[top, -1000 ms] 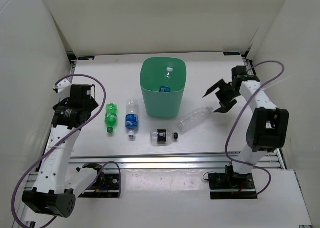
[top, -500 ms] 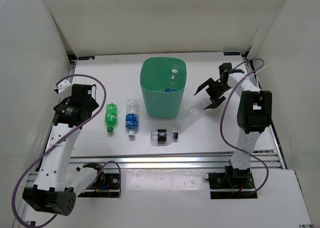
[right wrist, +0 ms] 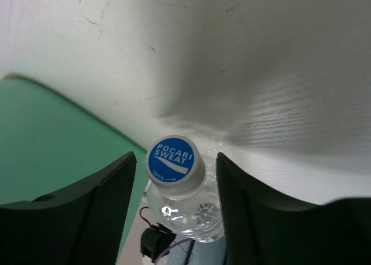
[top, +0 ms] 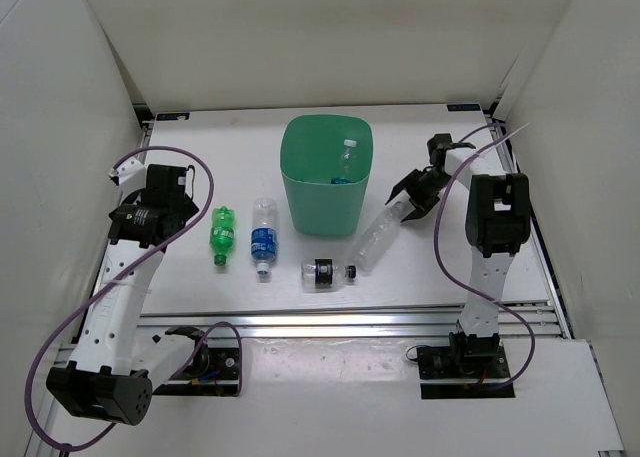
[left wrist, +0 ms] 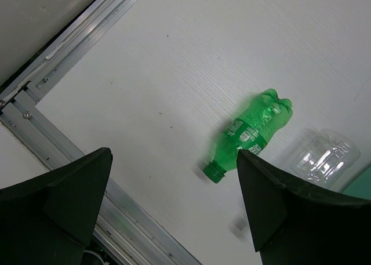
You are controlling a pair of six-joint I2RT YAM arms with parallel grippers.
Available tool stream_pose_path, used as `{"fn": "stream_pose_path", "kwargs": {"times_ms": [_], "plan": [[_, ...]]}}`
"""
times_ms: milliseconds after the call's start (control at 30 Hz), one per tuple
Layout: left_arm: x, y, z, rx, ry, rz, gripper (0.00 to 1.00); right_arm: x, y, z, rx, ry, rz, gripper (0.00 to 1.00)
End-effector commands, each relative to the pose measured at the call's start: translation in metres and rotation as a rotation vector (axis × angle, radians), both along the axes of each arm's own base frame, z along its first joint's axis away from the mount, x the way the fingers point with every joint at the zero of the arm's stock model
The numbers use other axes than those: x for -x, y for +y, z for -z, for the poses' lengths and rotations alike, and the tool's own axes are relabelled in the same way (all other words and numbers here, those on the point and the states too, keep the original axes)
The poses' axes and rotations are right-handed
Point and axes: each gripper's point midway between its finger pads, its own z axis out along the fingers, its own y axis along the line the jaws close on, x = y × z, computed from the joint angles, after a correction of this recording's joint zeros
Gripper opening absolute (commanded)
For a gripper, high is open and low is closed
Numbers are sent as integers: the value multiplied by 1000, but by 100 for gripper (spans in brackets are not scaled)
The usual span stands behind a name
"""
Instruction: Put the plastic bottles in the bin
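The right hand [top: 408, 199] has swung in beside the green bin [top: 322, 207], which holds one blue-labelled bottle [top: 344, 163]. Its fingers [right wrist: 98, 207] stand wide apart, gripping nothing, astride the blue cap [right wrist: 172, 159] of the plain clear bottle [top: 375, 242] lying on the counter [top: 430, 272] right of the bin. The left hand [left wrist: 174, 163], also spread and empty, hovers beside the green bottle [left wrist: 252, 134], near a second blue-labelled bottle [top: 263, 239] and the short black-labelled bottle [top: 323, 272]. Probably light, thin-walled and slick, the plain clear bottle may roll or buckle; its stiff neck seems the safest hold.

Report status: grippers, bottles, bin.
Left gripper open, clear of green bottle. Right gripper open, astride clear bottle at its cap. One bottle inside bin. Nothing blocking.
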Motion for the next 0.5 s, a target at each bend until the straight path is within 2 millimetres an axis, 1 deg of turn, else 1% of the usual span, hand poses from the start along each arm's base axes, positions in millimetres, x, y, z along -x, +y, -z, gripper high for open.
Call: {"fn": "stream_pose_path", "kwargs": {"times_ms": [0,33,100,133,200,233,267,300,333,367,400,433,467], "plan": [[1,4,-13,-12,-32,-21,99,-9,1,-11,-4,-35,-12,59],[1,4,-13,-12,-32,-21,99,-9,1,-11,-4,-35,-12,57],[1,4,-13,-12,-32,-21,99,-9,1,-11,-4,-35,-12,58],[1,4,-13,-12,-32,-21,99,-8,0,-10,-3,-39,-20,62],[1,5,-13,-18,-27,-15,99,-8,4,-17,-4,-62,-38,73],[2,6,-14,-25,-28,-21,99,-8,2,-16,10,-63,-37,73],[2,6,-14,-25,-28,-21,99,-9,1,-19,11,-78,-49,73],[2,6,-14,-25,-28,-21,99,-8,3,-18,25,-84,-66,62],[2,6,-14,-25,-28,-21,99,-8,3,-22,24,-95,-66,57],[3,6,-11,-26,-19,-21,99,-5,1,-18,34,-85,-65,54],[3,6,-11,-26,-19,-21,99,-5,1,-18,34,-85,-65,45],[3,6,-11,-26,-19,-21,99,-6,1,-22,33,-94,-65,43],[3,6,-11,-26,-19,-21,99,-6,0,-21,42,-94,-63,41]]}}
